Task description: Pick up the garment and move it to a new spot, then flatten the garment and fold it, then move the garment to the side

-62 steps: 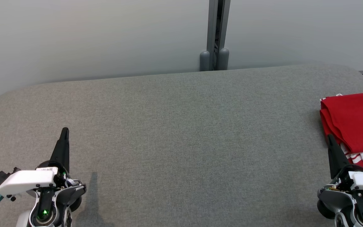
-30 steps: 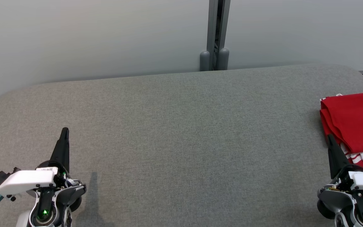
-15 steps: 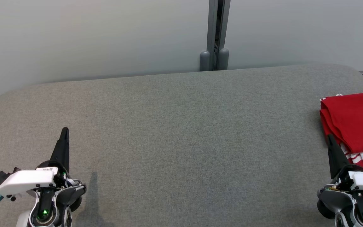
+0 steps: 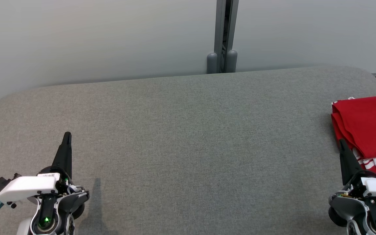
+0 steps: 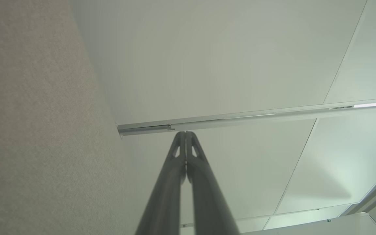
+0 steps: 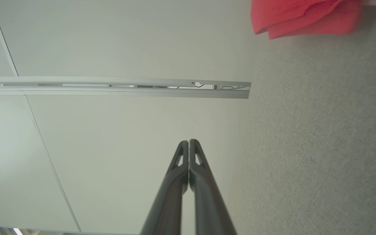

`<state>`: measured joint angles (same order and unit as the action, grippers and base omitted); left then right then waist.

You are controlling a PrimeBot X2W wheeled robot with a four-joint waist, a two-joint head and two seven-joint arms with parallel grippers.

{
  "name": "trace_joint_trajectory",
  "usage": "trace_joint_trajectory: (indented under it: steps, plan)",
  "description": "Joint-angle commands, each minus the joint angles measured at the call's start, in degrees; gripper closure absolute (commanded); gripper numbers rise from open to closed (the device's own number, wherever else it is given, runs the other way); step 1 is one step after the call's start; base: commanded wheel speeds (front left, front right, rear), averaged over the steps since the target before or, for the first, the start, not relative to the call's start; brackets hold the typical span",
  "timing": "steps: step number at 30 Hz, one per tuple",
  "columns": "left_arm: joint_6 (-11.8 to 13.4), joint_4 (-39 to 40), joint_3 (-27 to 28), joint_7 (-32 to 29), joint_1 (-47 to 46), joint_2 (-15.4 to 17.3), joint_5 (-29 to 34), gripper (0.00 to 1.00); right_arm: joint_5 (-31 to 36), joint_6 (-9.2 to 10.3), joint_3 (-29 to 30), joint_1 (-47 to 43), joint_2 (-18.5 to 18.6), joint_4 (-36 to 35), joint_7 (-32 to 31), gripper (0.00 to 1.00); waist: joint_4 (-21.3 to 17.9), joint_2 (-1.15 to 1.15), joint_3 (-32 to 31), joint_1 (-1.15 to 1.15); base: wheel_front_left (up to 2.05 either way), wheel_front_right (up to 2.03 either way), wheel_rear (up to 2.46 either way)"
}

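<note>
Folded red garment (image 4: pixel 367 124) with white striped trim lies at right edge of grey worktop (image 4: pixel 188 130), reads as set aside, task likely done. Both left tool (image 4: pixel 67 135) and right tool (image 4: pixel 341 141) pinched together, nothing held, parked at near corners

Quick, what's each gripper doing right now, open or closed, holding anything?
Left gripper: closed, holding nothing.
Right gripper: closed, holding nothing; the red garment is not in its grip.
</note>
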<state>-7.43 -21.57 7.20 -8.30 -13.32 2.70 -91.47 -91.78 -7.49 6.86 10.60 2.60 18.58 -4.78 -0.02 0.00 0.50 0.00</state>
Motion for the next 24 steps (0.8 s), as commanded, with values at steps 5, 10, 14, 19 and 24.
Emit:
trace_joint_trajectory:
  steps: [5, 10, 14, 19, 24]
  plan:
    - [-0.24, 0.03, 0.2, -0.08, -0.8, 0.34, -0.1, 1.0, -0.27, 0.0, 0.09, 0.35, 0.53, -0.04, -0.34, 1.0, 0.0, 0.0, 0.0, 0.0, 0.0, 0.0, 0.0]
    - [-0.24, 0.03, 0.2, -0.08, -0.8, 0.33, -0.11, 1.0, -0.27, 0.0, 0.08, 0.35, 0.53, -0.04, -0.35, 1.0, 0.0, 0.0, 0.0, 0.0, 0.0, 0.0, 0.0]
    - [-0.24, 0.03, 0.2, -0.08, -0.8, 0.33, -0.1, 1.0, -0.27, 0.0, 0.09, 0.35, 0.53, -0.04, -0.34, 1.0, 0.0, 0.0, 0.0, 0.0, 0.0, 0.0, 0.0]
    - [-0.24, 0.03, 0.2, -0.08, -0.8, 0.33, -0.1, 1.0, -0.27, 0.0, 0.08, 0.35, 0.53, -0.04, -0.35, 1.0, 0.0, 0.0, 0.0, 0.0, 0.0, 0.0, 0.0]
    - [-0.24, 0.03, 0.2, -0.08, -0.8, 0.33, -0.1, 1.0, -0.27, 0.0, 0.09, 0.35, 0.53, -0.04, -0.35, 1.0, 0.0, 0.0, 0.0, 0.0, 0.0, 0.0, 0.0]
